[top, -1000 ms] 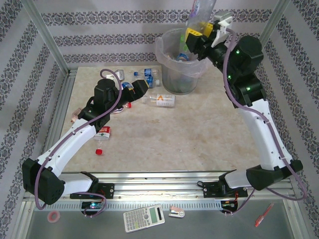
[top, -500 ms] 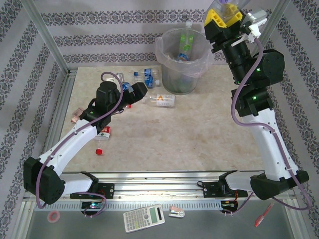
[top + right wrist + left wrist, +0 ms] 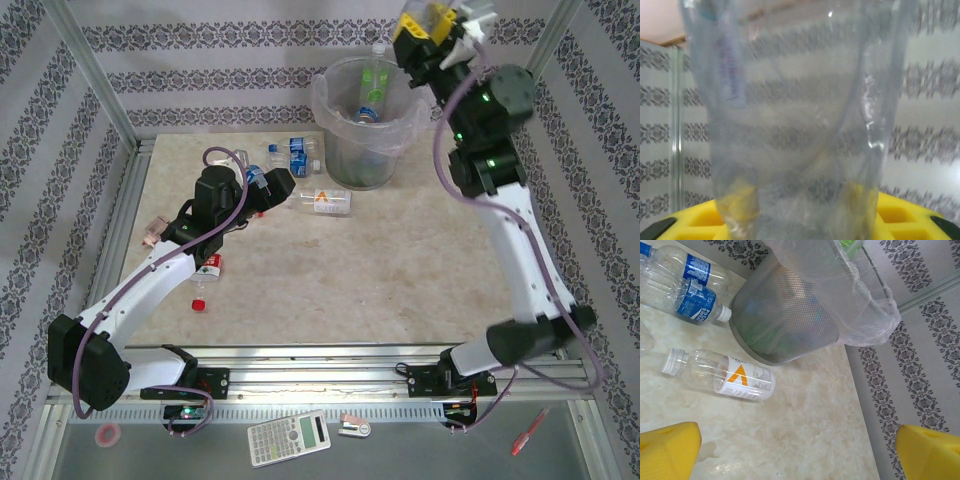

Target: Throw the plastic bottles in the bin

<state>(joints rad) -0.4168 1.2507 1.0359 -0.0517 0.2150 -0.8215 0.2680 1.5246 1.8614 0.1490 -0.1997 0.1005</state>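
The left claw (image 3: 800, 452) is spread wide, an orange-marked bottle (image 3: 722, 380) lying just ahead of it and the bin (image 3: 785, 325) right behind that bottle. The right claw (image 3: 418, 22) is raised up beside the bin's rim, a clear bottle (image 3: 800, 125) standing between its yellow fingers (image 3: 910, 215); whether they squeeze it, I cannot tell.

Striped damask wallpaper (image 3: 200, 60) surrounds a beige marbled tabletop (image 3: 380, 260).
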